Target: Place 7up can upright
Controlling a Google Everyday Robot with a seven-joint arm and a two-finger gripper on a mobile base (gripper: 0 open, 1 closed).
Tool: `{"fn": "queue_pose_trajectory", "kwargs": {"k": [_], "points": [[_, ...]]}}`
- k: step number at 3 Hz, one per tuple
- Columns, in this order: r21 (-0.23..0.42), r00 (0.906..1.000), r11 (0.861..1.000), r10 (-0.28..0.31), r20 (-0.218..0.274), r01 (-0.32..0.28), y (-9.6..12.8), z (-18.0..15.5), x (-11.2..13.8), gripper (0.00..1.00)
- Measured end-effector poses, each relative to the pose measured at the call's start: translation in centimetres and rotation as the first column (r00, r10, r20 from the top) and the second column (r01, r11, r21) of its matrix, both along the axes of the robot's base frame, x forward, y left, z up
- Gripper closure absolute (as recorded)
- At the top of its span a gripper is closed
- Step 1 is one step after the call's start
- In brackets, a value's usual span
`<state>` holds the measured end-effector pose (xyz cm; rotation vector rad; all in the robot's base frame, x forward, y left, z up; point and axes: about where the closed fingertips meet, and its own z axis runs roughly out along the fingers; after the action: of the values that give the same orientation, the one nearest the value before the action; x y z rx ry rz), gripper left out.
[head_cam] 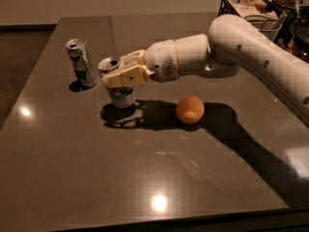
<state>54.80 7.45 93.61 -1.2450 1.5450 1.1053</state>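
Observation:
The 7up can (120,94) is held slightly tilted just above the dark table (145,168), left of centre, its silver top showing. My gripper (119,75) reaches in from the right and its tan fingers (126,76) are closed around the can's upper half. The can's base appears to hang a little above the tabletop. The white arm (231,47) stretches from the upper right.
A slimmer silver-and-teal can (82,63) stands upright just left of the 7up can. An orange ball (189,109) lies right of it. A black wire basket (248,8) with items sits at the back right corner.

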Motion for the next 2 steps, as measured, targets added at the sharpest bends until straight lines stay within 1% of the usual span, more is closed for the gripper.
{"fn": "queue_pose_trajectory", "kwargs": {"k": [1, 2], "points": [[0.100, 0.9973, 0.992, -0.073, 0.001, 0.073, -1.3, -0.6, 0.9, 0.83], [0.174, 0.9914, 0.976, -0.131, 0.006, 0.128, -2.7, -0.9, 1.6, 0.51]]}}
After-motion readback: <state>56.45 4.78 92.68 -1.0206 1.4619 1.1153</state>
